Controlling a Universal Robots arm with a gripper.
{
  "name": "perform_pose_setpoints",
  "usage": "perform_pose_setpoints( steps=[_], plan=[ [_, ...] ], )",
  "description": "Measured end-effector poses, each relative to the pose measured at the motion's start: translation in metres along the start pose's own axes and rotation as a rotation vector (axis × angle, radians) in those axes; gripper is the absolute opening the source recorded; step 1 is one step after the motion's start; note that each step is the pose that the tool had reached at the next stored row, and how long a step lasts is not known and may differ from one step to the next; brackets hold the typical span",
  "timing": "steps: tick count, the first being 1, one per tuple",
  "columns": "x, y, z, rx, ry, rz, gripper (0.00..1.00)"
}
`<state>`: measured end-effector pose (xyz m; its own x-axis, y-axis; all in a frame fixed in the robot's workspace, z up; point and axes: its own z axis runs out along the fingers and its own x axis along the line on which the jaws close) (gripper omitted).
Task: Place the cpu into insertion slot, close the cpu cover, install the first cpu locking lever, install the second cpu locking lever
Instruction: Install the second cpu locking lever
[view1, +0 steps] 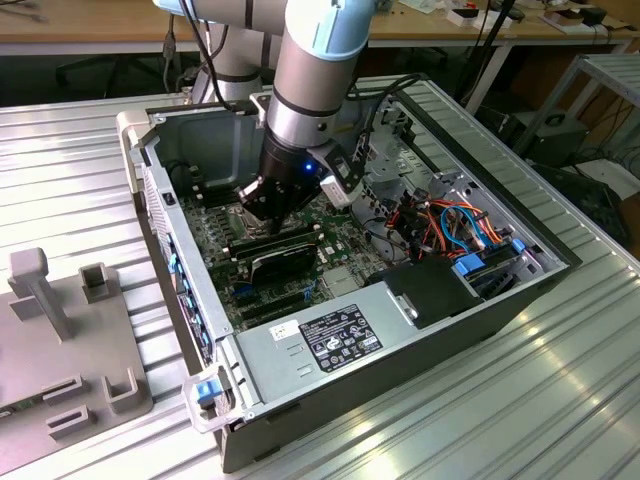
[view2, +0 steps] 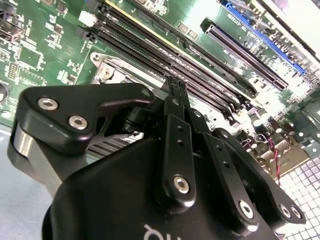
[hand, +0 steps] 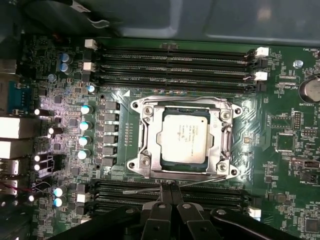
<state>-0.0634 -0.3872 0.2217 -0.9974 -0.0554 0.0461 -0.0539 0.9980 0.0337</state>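
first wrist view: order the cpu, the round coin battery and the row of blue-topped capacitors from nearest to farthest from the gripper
1. cpu, seated in the socket just beyond the gripper.
2. Capacitors, off to one side.
3. Coin battery, far board corner.

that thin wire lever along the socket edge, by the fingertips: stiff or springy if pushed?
Likely springy: the locking lever is a thin bare wire along the cpu cover. Probably slippery too, since it looks like smooth, shiny metal. The gripper meets it with narrow tips, so it may skate off sideways.
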Motion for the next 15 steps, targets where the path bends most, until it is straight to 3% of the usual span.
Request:
perform_pose_setpoints(
  steps=[15],
  plan=[
    [0.0016, 0.0001, 0.0025, -0.0073, -0.0005, 0.0, 0.11]
  ],
)
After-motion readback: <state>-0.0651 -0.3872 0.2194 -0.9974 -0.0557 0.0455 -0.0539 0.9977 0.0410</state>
